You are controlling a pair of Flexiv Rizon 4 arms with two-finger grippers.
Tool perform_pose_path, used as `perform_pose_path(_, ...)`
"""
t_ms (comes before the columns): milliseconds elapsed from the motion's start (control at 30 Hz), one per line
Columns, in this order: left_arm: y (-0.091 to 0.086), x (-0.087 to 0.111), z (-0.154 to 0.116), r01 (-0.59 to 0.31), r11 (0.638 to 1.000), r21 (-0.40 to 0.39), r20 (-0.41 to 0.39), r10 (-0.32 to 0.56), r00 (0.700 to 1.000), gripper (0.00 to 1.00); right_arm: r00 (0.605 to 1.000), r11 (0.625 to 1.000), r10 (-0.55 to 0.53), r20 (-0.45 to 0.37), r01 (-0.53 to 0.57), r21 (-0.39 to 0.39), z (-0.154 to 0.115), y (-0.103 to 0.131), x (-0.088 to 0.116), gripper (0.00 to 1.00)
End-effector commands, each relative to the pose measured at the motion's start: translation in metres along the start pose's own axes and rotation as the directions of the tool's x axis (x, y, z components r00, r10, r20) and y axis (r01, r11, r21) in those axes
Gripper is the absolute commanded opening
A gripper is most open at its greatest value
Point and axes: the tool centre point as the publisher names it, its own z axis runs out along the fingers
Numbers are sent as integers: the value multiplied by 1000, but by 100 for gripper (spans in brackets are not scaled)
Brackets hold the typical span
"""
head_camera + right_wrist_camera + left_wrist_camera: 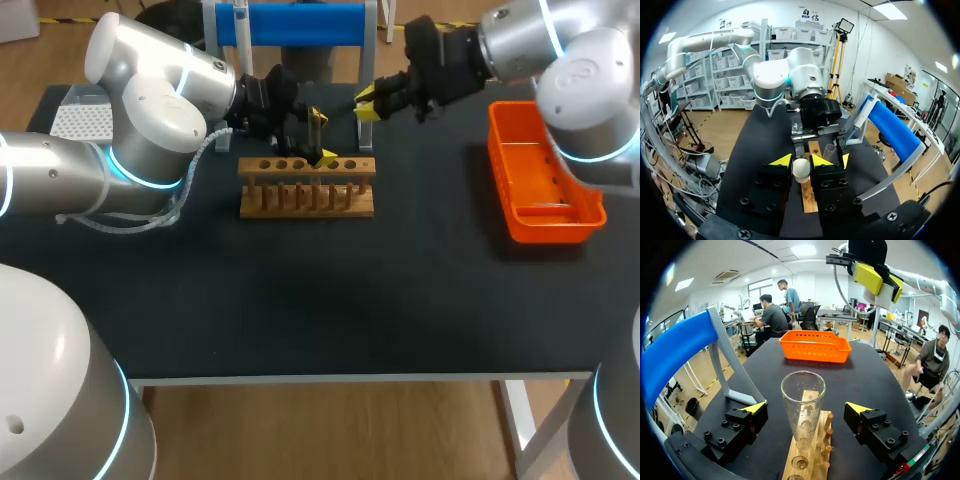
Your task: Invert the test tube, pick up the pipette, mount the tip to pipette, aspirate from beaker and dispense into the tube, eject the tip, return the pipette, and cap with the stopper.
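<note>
Left gripper (806, 408) is wide open, with 1 finger on each side of the test tube (802, 400). The fingers do not touch the glass, so it holds nothing. The tube stands straight up in the wooden rack (306, 198), with its open mouth on top. I cannot tell if there is any water in it.

Right gripper (801, 161) is near the rack, just past the tube and up above the table. It pinches a small round white stopper (801, 171) between its 2 fingers. Far to the right sits an orange basket (548, 232).

I think the job is close to the end. The tube is the right way up and no gripper holds a pipette, so the filling steps look done, but I cannot be sure. 1 step is left: the stopper is not yet in the tube. The right arm needs to bring the stopper over the mouth and push it in. The left gripper may need to close on the tube to keep it steady.
</note>
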Motion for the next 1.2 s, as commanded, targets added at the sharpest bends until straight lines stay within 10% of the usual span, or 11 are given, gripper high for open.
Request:
perform_pose_path(33, 0, 0, 0, 0, 1000, 0, -1, 0, 1000, 100, 1000, 1000, -1, -11, 1, 15, 16, 5, -14, 0)
perform_pose_path(1200, 0, 0, 0, 0, 1000, 0, -1, 0, 1000, 100, 999, 998, -4, -50, 7, 55, 79, 16, -58, 0)
